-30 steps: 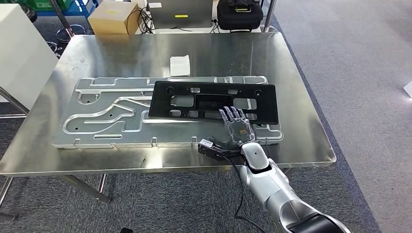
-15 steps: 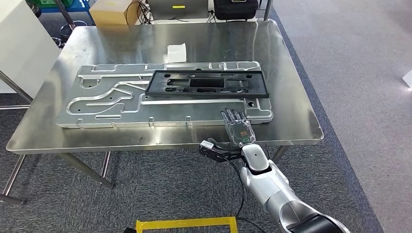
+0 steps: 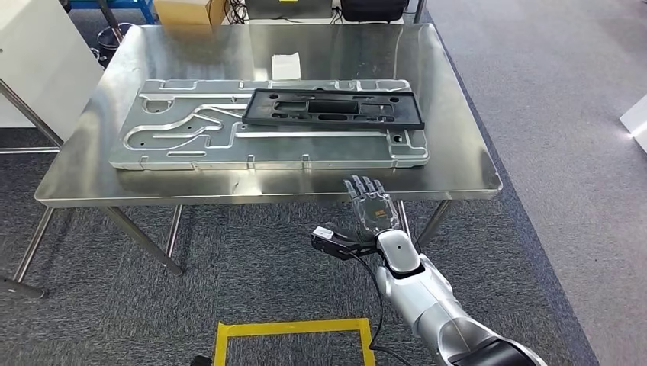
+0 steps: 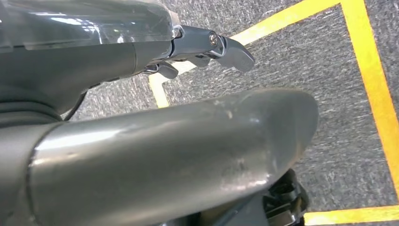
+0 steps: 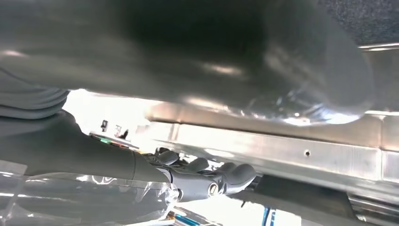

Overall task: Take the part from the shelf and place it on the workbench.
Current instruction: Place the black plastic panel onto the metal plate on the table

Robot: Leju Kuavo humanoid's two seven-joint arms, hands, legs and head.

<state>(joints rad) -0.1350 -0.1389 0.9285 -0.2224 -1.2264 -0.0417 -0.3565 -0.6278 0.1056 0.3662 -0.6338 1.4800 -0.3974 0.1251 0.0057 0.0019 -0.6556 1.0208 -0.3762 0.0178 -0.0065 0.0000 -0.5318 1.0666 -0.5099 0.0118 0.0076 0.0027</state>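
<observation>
head: black plastic part [image 3: 333,109] lies on grooved aluminium plate [image 3: 191,141] on steel workbench [image 3: 458,164]; right hand [image 3: 371,204] empty, fingers apart (at bench's near edge) | left wrist: left hand [image 4: 207,47] empty over yellow-taped carpet [image 4: 371,70] | right wrist: bench top and plate's side edge

Right hand [image 3: 371,206] open, palm flat, at the near edge of the steel table [image 3: 458,164]; table lip right at its fingertips [image 3: 365,184], seen close in the wrist view too. Beyond the fingers: strip of bare tabletop, then grooved metal plate [image 3: 191,145], black frame [image 3: 333,107] lying on the plate's far right part. Right of the fingers, the table's near edge. Below the hand, table leg [image 3: 431,221] nearby.
</observation>
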